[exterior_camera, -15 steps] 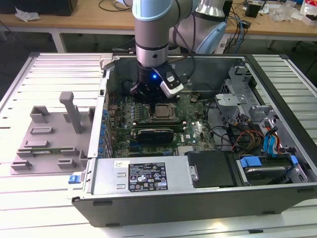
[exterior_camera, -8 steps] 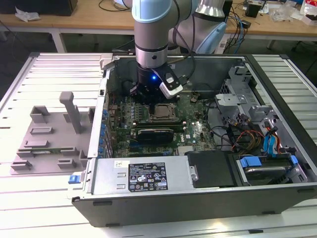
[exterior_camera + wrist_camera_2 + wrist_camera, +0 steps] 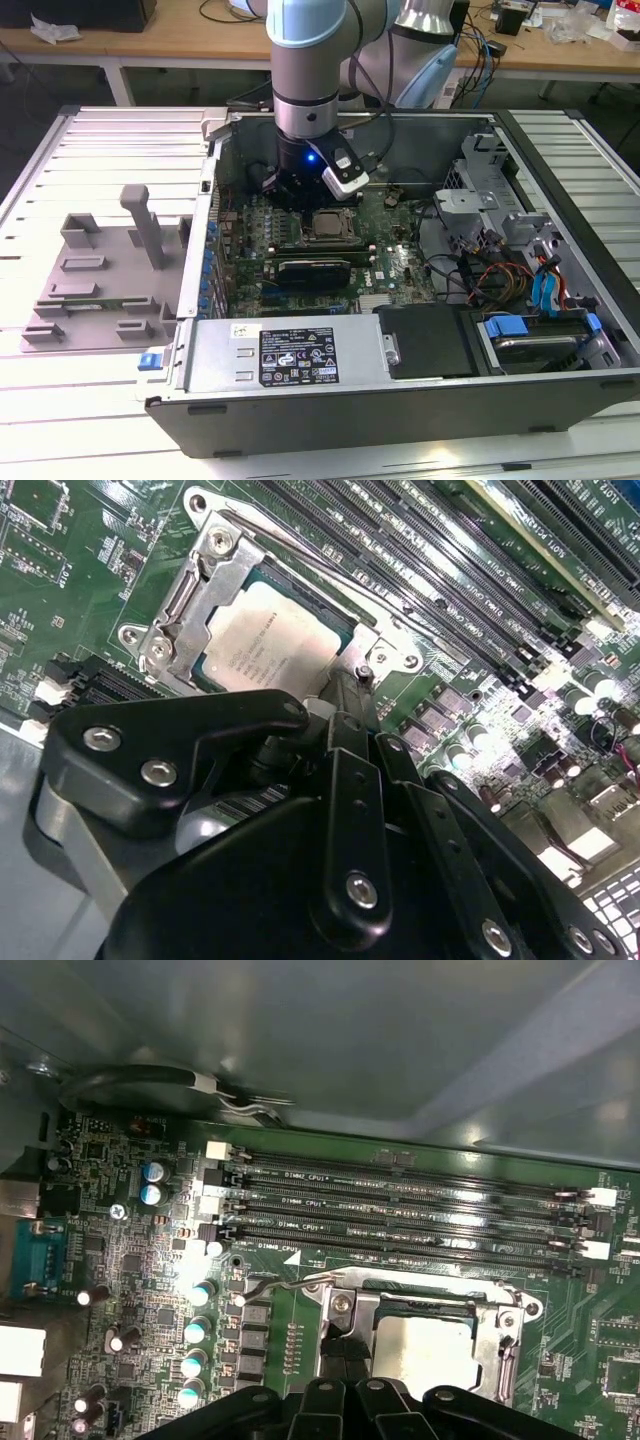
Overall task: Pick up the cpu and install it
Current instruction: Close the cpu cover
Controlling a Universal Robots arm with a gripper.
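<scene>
Just ahead of the fingertips, the small flat square cpu with the silvery-grey metal top (image 3: 268, 645) is seen lying flat in its socket, bordered by a silvery metal socket frame (image 3: 190, 600). The black linkage gripper (image 3: 340, 1352) is noted low over the near edge of that frame. Its two fingers are drawn together and nothing is held between them. Contact with the frame is probable but cannot be confirmed.

Step judged: the chip is placed and work is at the socket edge. Force is best kept light and straight down, on frame metal rather than on the chip lid. Sideways drag is to be avoided, since a shifted chip would likely damage the contacts beneath. Seating looks level in both wrist views, though the side nearest the gripper is hidden.

Beyond the socket, long black memory slots (image 3: 400, 1210) are set close by on the green motherboard (image 3: 130, 1250), so clearance is judged tight. Around the gripper, a dark open computer case (image 3: 330, 400) is laid on its side on a white slatted table (image 3: 100, 130). A grey moulded fixture tray (image 3: 100, 270) is set well apart, outside the case. A wooden bench (image 3: 150, 45) is seen behind the arm.
</scene>
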